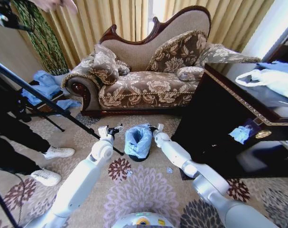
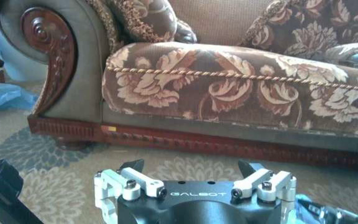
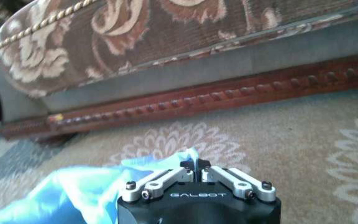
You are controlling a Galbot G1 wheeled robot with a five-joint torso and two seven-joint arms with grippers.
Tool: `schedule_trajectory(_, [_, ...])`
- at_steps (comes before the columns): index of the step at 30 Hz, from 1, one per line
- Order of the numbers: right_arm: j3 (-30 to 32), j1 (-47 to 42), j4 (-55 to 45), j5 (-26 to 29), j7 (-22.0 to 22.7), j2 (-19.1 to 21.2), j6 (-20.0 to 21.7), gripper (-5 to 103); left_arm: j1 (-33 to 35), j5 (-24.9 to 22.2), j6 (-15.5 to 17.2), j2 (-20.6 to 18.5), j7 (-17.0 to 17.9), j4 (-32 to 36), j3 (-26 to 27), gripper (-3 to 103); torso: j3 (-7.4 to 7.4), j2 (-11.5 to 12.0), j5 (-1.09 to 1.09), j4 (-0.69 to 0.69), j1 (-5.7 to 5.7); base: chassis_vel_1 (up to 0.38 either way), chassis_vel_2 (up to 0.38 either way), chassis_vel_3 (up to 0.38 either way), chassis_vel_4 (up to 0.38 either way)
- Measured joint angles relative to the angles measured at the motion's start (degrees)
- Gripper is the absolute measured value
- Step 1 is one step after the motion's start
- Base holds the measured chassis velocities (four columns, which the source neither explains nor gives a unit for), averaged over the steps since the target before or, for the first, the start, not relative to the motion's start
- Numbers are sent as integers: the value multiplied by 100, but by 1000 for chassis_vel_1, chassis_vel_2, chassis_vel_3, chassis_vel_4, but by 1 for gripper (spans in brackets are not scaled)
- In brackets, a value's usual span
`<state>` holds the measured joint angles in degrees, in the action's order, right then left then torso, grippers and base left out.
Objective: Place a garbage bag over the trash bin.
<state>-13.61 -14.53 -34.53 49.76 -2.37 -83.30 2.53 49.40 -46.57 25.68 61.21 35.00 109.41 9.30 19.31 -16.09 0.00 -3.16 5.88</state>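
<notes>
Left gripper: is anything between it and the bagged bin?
Nothing visible. The left gripper is open, just beside the garbage bag draped over the trash bin, with bare carpet between. The right gripper is shut on the garbage bag's edge.

A floral sofa (image 1: 148,76) with a carved wooden frame stands beyond both grippers, its cushions (image 1: 106,64) spread along its back. A patterned carpet (image 1: 144,190) lies beneath them. A dark cabinet (image 1: 229,118) stands just off the right gripper's outer side, with a white bag (image 1: 269,78) on its top. A black tripod leg (image 1: 53,107) slants down to end near the left gripper. Farther out on that side lie blue plastic scraps (image 1: 44,85) and a person's white shoes (image 1: 58,153).
</notes>
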Motion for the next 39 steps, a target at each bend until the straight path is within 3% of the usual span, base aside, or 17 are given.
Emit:
schedule_trajectory(6, [113,-115,416,-833,-973,42,-332,0,80,17,-48,-5,-33,90,19,100,0,0,0,0,0,0,0,0,0])
schedule_trajectory(10, [318,-132,841,-1320,-1367,-96,-713,0,109,38,-98,16,-58,98,19,100,-1,0,-1,-4,0,0,0,0,0])
schedule_trajectory(14, [412,-136,1094,-1535,-1565,-211,-973,0,136,50,-129,10,-91,125,23,100,0,0,-1,1,0,0,0,0,0])
schedule_trajectory(24, [497,-131,1447,-1528,-1469,-376,-1289,0,192,83,-169,39,-128,125,53,100,0,0,0,1,0,0,0,0,0])
schedule_trajectory(30, [546,-235,1343,-1792,-1156,-257,-1367,0,196,109,-216,49,-171,127,49,100,0,0,2,2,0,0,0,0,0])
schedule_trajectory(36, [535,-403,730,-1731,-819,66,-1377,26,156,116,-258,39,-273,137,31,100,0,0,1,0,0,0,0,0,0])
schedule_trajectory(39, [468,-492,284,-1501,-745,287,-1192,32,147,116,-258,36,-280,137,26,100,0,0,1,2,0,0,0,0,0])
